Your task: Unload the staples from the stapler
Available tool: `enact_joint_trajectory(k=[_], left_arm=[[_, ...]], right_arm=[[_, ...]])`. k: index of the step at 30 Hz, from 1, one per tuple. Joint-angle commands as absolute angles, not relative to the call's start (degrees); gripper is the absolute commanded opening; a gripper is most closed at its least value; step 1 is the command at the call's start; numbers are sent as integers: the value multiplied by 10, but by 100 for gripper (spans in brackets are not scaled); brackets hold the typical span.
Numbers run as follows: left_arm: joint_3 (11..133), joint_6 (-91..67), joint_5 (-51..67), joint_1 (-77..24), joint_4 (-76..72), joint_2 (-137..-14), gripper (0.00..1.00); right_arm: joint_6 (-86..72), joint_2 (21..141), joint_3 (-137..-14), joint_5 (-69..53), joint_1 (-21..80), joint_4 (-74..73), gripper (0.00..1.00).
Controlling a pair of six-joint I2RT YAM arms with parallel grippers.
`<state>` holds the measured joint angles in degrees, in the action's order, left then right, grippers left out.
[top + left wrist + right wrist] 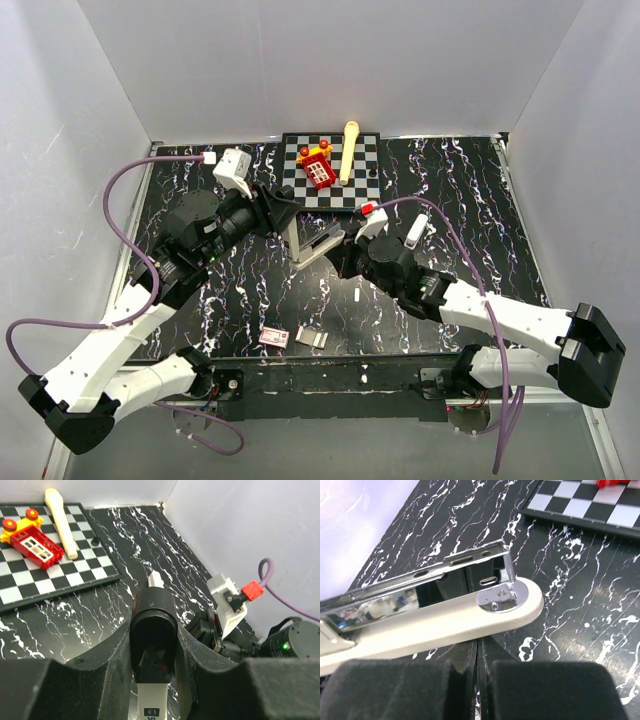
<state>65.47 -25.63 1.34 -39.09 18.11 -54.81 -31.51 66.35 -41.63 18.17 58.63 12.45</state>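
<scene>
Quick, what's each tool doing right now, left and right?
Left tool: closed on the front end of the stapler.
Right tool: closed, right by the stapler's base; whether it pinches anything cannot be told.

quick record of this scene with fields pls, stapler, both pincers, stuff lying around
stapler: swung open in a V, centre of the scene
left pincer: closed on the stapler's black end
right pincer: shut, pads together, by the stapler's white base
staples: silvery strip lying on the table near the front edge
red-and-white box: just left of the strip
chessboard: far side, red toy and wooden stick on it
</scene>
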Motion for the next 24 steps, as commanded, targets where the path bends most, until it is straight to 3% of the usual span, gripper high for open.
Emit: enact_joint_trajectory(k=[1,12,24], left_arm=[[649,-287,73,-390,180,-528,0],[639,-265,101,-390,178,-572,0],[718,-186,-128,-370,233,-673,0]], right_arm=[[-219,651,-483,193,589,113,1],[-103,622,-595,138,589,-17,1],[-84,540,-573,254,578,-141,1]])
